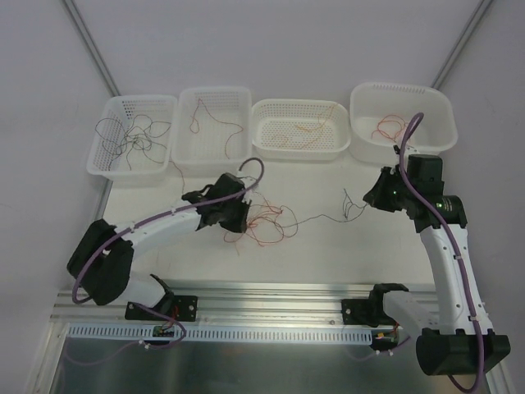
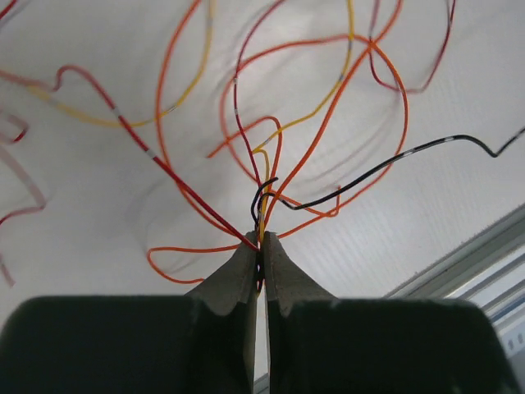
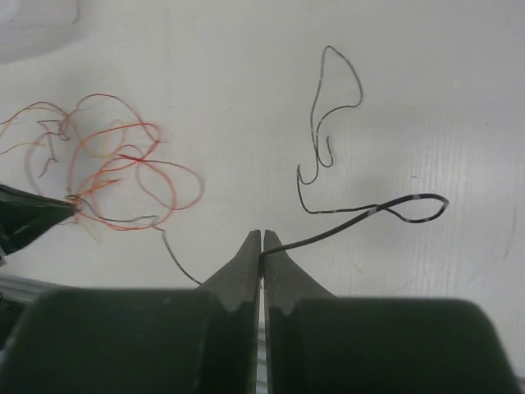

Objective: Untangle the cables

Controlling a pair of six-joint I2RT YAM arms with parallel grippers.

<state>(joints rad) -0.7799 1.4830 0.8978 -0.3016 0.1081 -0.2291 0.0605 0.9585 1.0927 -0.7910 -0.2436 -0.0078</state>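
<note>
L fingers (image 2: 246,264) are pressed together, clamped on the cable tangle (image 2: 271,139). Red, orange, yellow & one dark strand all run into the pinch at the tips. In top view we see the tangle lying on the table (image 1: 328,254) centre-left, just beside the L wrist, loops spread toward the middle.

R fingers (image 3: 246,261) are also together, pinching the dark grey cable (image 3: 369,212) right at the tips. In R wrist view one part loops off across the table, the other leaves the tips toward the tangle. In top view it spans btw the two arms.

We count four white baskets along the far table edge:
- far-L basket (image 1: 139,98) w/ dark grey strands (image 1: 135,139)
- 2nd basket (image 1: 215,90) w/ dark red strand (image 1: 215,123)
- 3rd basket (image 1: 295,153) w/ orange-yellow strands (image 1: 308,131)
- far-R basket (image 1: 439,123) w/ bright red strands (image 1: 387,127)
</note>
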